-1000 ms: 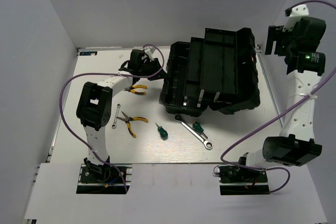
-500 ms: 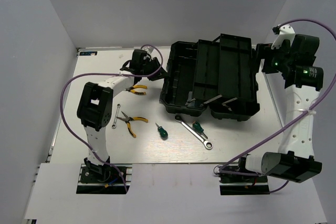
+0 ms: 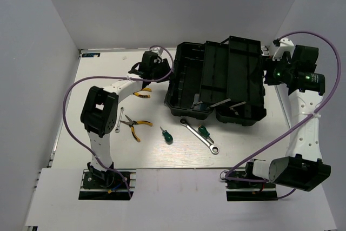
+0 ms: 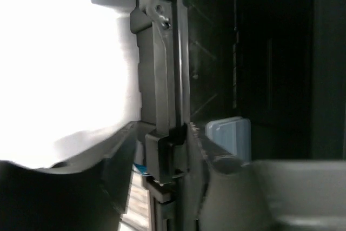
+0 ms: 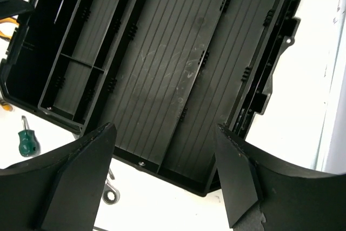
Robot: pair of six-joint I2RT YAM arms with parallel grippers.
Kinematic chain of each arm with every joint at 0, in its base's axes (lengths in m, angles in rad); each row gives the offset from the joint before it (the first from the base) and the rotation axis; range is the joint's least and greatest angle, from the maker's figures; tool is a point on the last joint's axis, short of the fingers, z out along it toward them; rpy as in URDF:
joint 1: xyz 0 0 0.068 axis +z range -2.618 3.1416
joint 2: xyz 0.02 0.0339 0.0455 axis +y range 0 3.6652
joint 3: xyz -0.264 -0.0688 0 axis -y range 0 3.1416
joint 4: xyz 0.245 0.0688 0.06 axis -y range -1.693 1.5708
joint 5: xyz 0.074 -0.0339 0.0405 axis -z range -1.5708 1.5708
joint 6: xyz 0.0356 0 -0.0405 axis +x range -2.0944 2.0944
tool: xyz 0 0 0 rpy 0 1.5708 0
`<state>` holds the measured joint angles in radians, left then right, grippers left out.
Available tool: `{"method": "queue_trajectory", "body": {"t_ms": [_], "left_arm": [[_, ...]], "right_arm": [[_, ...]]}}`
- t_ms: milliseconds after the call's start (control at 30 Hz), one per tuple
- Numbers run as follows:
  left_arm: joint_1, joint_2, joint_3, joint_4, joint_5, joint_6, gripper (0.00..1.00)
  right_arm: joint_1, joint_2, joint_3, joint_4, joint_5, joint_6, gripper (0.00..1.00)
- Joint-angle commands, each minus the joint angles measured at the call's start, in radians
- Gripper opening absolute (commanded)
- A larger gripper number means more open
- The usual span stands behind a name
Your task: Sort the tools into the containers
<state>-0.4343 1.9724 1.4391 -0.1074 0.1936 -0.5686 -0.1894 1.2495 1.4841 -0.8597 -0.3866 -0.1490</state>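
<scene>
Straddling the rim of the black toolbox's [image 3: 216,79] left wall: left gripper [image 4: 165,133], whether it is clamped on it unclear. Right gripper [image 5: 165,128] hangs above the open toolbox, fingers wide apart, empty. On the table [image 3: 108,150], outside the toolbox: pliers [image 3: 135,128], second pliers [image 3: 142,93], screwdriver [image 3: 167,135], second screwdriver [image 3: 204,131], long wrench [image 3: 200,136], short wrench [image 3: 119,120].

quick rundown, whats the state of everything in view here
toolbox: open, no tool seen inside
lid: folded back, lying flat
left gripper: straddling the toolbox rim, clamping unclear
right gripper: open, empty, above the lid
pliers: lying on the table
screwdrivers: on table
long wrench: on table
short wrench: on table
</scene>
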Motion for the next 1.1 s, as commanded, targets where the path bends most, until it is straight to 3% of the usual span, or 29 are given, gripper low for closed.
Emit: {"method": "queue_trajectory", "body": {"t_ms": [0, 100, 167, 300, 500, 600, 633, 767, 1067], "left_arm": [[-0.004, 0.006, 0.006, -0.046, -0.002, 0.151, 0.54], [-0.004, 0.006, 0.036, -0.061, 0.050, 0.228, 0.65], [-0.014, 0.035, 0.094, -0.101, 0.037, 0.262, 0.66], [-0.035, 0.080, 0.171, -0.210, -0.040, 0.340, 0.66], [-0.076, 0.112, 0.190, -0.239, -0.109, 0.395, 0.60], [-0.099, 0.149, 0.230, -0.287, -0.180, 0.418, 0.47], [-0.100, 0.160, 0.230, -0.296, -0.219, 0.418, 0.29], [-0.109, 0.160, 0.241, -0.327, -0.285, 0.351, 0.00], [-0.100, 0.169, 0.276, -0.416, -0.353, 0.061, 0.00]], "right_arm": [[-0.001, -0.032, -0.015, 0.033, -0.021, 0.002, 0.78], [0.002, -0.033, -0.024, 0.039, -0.020, -0.001, 0.78], [-0.001, -0.035, -0.024, 0.036, -0.024, -0.001, 0.78], [0.001, -0.033, -0.010, 0.034, -0.029, 0.006, 0.78], [0.001, -0.033, -0.004, 0.028, -0.037, 0.008, 0.78], [-0.004, -0.032, -0.002, 0.027, -0.041, 0.011, 0.79], [0.001, -0.033, -0.002, 0.027, -0.041, 0.011, 0.79], [-0.002, -0.033, -0.005, 0.040, -0.043, 0.009, 0.79], [-0.001, -0.045, -0.028, 0.024, -0.046, 0.017, 0.79]]}}
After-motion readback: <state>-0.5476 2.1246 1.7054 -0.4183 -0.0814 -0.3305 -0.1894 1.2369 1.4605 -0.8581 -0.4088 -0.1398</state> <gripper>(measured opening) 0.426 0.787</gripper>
